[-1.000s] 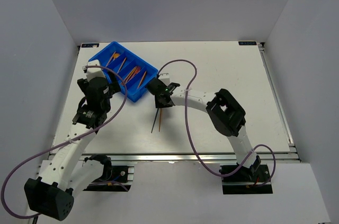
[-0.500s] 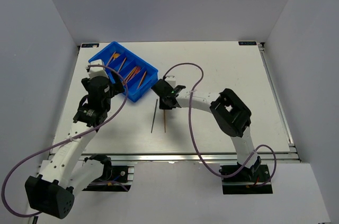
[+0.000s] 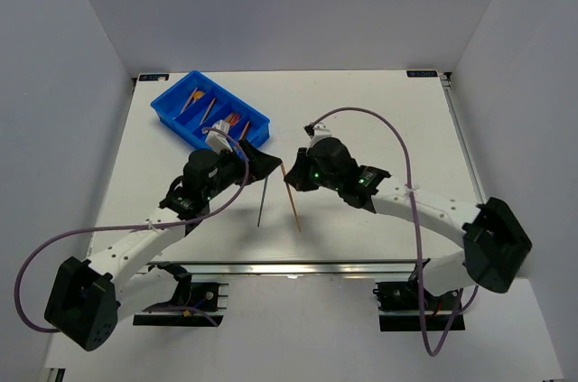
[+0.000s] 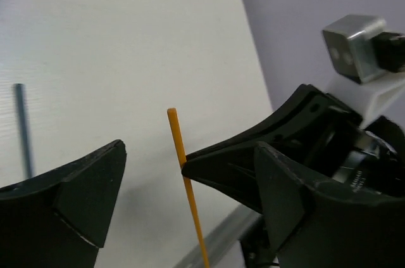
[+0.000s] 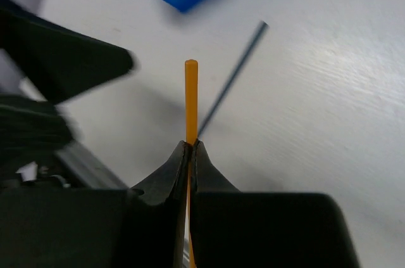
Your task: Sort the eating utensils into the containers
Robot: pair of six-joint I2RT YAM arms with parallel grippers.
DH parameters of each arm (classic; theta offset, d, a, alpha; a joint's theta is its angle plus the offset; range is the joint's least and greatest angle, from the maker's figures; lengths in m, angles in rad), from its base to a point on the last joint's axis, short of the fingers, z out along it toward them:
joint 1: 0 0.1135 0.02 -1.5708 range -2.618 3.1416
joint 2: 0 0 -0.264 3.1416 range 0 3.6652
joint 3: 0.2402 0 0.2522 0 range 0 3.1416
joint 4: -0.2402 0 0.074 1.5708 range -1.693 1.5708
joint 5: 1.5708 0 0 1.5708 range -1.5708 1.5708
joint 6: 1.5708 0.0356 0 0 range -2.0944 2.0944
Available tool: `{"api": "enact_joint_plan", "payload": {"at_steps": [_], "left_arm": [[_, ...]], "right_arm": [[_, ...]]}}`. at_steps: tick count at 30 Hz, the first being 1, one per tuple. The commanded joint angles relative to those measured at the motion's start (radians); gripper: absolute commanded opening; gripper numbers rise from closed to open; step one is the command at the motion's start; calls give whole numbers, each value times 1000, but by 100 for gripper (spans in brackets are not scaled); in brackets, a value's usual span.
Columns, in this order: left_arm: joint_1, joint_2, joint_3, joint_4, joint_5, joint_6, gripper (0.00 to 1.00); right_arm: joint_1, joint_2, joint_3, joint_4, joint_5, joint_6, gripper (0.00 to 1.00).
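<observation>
- Top external view: at the far left of the table (image 3: 379, 120) sits the blue tray (image 3: 170, 111), turned at an angle. Its long compartments hold several utensils (image 3: 209, 109), mostly orange. They are too small to tell which kinds.
- Just right of the tray and nearer the arm bases, the left gripper (image 3: 266, 163) hangs over the table and points right, toward the other arm.
- Left wrist view: this gripper's fingers (image 4: 88, 185) are spread wide and grasp nothing. The gap between them frames the other arm's fingertips, clear of both pads.
- A grey stick (image 3: 262, 201) lies flat on the table, outside the tray. Its far end is just below the left gripper and its near end points at the table's front edge.
- Just right of it is an orange stick (image 3: 291, 197), also outside the tray. It slants a little the other way, so the two sticks stand close together without crossing.
- The right gripper (image 3: 293, 179) reaches in from the right and is clenched on the orange stick near its far end.
- Right wrist view: both fingertips press flat against the stick, and a short length juts out beyond them over the table. The grey stick and a blurred corner of the tray lie beyond.
- I cannot tell whether the orange stick's near end rests on the table.
</observation>
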Motion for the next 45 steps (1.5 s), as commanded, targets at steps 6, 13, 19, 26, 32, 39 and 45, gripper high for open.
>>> {"api": "enact_joint_plan", "payload": {"at_steps": [6,13,19,26,32,39,45], "left_arm": [[-56,47,2,207,48,-131,78],[-61,97,23,208,67,-129,1],[-44,146,327,-209,-181,224,0],[7,519,887,-491,-1062,889,0],[158,827,1046,15,-1052,1285,0],[235,1043,1174,209,-897,1359,0],[251,1128,1093,424,-878,1397,0]], "right_arm": [[-1,-111,-16,177,-160,-13,0],[-1,-113,17,186,-196,-21,0],[-38,-203,-6,44,16,19,89],[-182,-369,-93,-171,121,6,89],[-194,-443,-113,-243,103,-79,89],[-196,-549,-174,-274,90,-107,89],[-198,-579,-191,-230,57,-119,89]]}}
